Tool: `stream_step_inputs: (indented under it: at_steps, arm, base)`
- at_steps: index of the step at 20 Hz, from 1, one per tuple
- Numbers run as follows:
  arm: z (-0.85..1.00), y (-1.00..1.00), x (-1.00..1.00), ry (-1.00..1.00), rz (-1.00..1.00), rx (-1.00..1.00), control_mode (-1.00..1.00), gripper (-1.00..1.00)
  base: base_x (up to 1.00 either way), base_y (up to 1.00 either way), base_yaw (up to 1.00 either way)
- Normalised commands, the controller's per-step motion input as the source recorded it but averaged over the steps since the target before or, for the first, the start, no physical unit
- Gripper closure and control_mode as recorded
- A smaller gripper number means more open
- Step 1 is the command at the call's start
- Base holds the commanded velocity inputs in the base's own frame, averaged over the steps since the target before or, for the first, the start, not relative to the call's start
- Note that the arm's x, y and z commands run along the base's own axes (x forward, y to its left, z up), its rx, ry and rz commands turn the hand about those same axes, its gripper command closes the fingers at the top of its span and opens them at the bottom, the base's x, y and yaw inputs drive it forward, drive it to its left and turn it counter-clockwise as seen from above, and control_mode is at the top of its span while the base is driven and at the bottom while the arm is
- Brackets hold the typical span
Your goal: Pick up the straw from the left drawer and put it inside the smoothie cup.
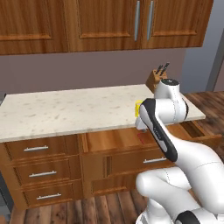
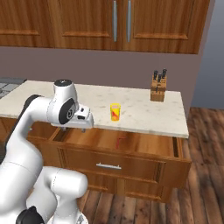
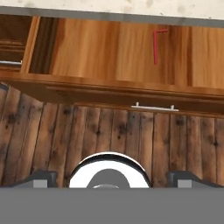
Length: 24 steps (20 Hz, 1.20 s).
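The left drawer (image 2: pixel 144 146) stands pulled out under the counter, its plain wood floor showing (image 3: pixel 100 48). The thin red straw (image 3: pixel 155 47) lies inside it with its bent tip toward the counter; it also shows as a red mark (image 2: pixel 121 141) (image 1: pixel 142 139). The yellow smoothie cup (image 2: pixel 115 112) with a red mark stands on the counter just behind the drawer, half hidden by my arm (image 1: pixel 138 107). My gripper (image 2: pixel 74 128) hangs open and empty, pointing down over the drawer's left front, well left of the straw. Its two fingertips (image 3: pixel 41 177) stand wide apart.
A wooden knife block (image 2: pixel 158 89) stands at the counter's back right. Narrow stacked drawers (image 1: pixel 41 173) with silver handles sit left of the open drawer. The drawer's front panel with its handle (image 3: pixel 153 107) juts out over the wooden floor (image 3: pixel 109 135). Upper cabinets (image 1: pixel 109 22) hang above.
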Motion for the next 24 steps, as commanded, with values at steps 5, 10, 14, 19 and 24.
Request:
stream_step_inputs:
  at_steps: [5,10,14,19,24]
  arm:
    - [-0.26,-0.43,0.30,0.00,0.00,0.02,-1.00,-1.00]
    - [-0.28,-0.49,0.30,0.00,0.00,0.04,-1.00,-1.00]
    - [-0.29,-0.41,0.37,0.02,0.00,0.02,-1.00,-1.00]
    - [-0.35,-0.23,0.46,0.04,0.00,0.00,-1.00,-1.00]
    - [-0.42,-0.06,0.50,0.06,0.00,0.00,-1.00,-1.00]
  base:
    - [0.00,0.00,0.00]
    - [0.00,0.00,0.00]
    - [0.00,0.00,0.00]
    - [0.00,0.00,0.00]
    - [0.00,0.00,0.00]
